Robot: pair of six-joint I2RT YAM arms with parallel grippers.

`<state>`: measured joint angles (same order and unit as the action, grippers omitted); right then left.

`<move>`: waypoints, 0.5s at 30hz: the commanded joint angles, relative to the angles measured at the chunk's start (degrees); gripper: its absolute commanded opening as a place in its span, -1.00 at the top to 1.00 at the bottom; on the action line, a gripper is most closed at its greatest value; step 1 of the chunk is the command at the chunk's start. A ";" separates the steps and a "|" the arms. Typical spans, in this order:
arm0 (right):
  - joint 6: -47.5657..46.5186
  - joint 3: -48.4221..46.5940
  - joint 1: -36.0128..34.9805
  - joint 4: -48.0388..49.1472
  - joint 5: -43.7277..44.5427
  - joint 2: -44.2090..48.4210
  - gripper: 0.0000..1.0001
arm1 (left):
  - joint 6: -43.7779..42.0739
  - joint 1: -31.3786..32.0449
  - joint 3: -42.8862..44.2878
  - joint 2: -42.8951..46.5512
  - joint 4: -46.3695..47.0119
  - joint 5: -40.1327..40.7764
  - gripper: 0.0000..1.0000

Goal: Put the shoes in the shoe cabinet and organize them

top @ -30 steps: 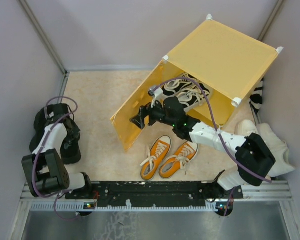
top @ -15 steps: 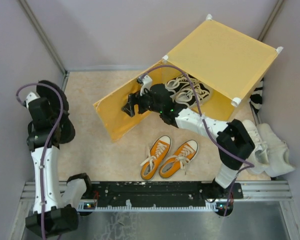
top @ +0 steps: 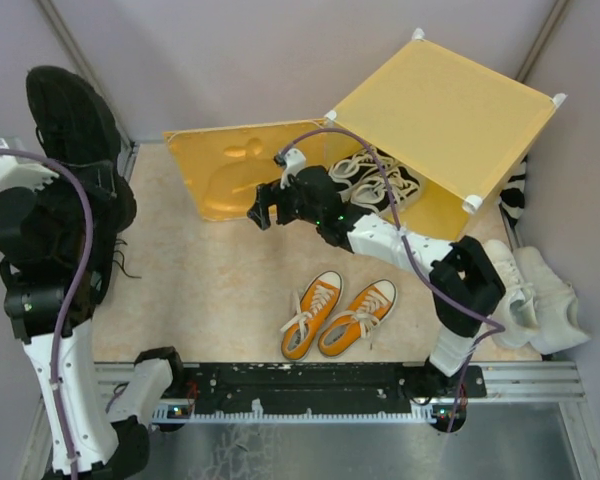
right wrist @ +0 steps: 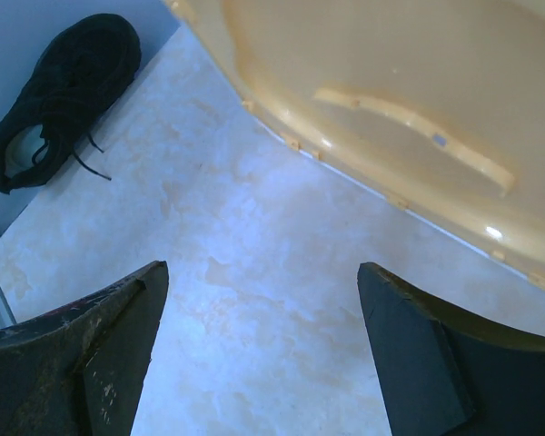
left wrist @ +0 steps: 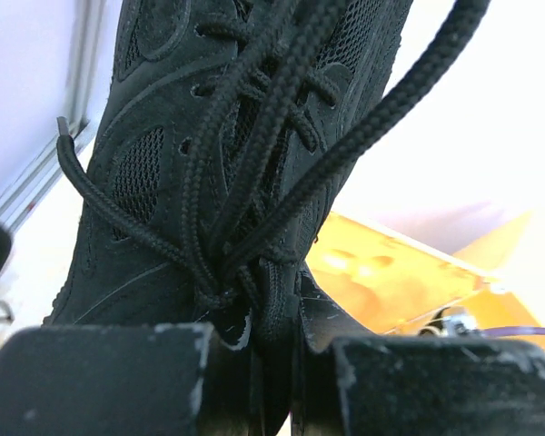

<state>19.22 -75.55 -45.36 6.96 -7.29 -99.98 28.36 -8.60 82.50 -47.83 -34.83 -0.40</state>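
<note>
Above beige floor (top: 210, 290), raised left tool (left wrist: 272, 359) clamps black sneaker (left wrist: 209, 136); extended right tool (right wrist: 259, 336) gapes beside cabinet door (top: 225, 170).

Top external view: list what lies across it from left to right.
all-black sneaker held in the left gripper → open cabinet door → orange sneakers → cream-white shoes

The yellow shoe cabinet (top: 450, 110) is seen with its door (top: 230, 180) swung wide, the black-and-white sneakers (top: 370, 180) lodged inside, the orange pair (top: 338, 315) laid side by side on the bench (top: 210, 280), and one all-black sneaker (top: 70, 115) raised aloft.
</note>
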 commanded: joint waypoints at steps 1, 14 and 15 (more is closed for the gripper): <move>-3.03 2.98 -0.66 -0.09 3.02 10.97 -0.71 | -0.57 0.58 5.83 2.42 7.17 -10.50 1.00; -8.52 3.98 -0.78 -13.58 14.67 33.30 -0.71 | 8.16 2.88 -24.72 1.59 26.60 -47.88 1.00; -9.03 3.56 -0.79 -14.45 15.61 34.60 -0.71 | 6.20 3.95 -25.51 0.67 24.36 -46.98 1.00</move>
<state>13.47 -68.07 -45.74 -3.14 2.61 -70.81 38.50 -6.44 59.90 -45.28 -11.07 -42.28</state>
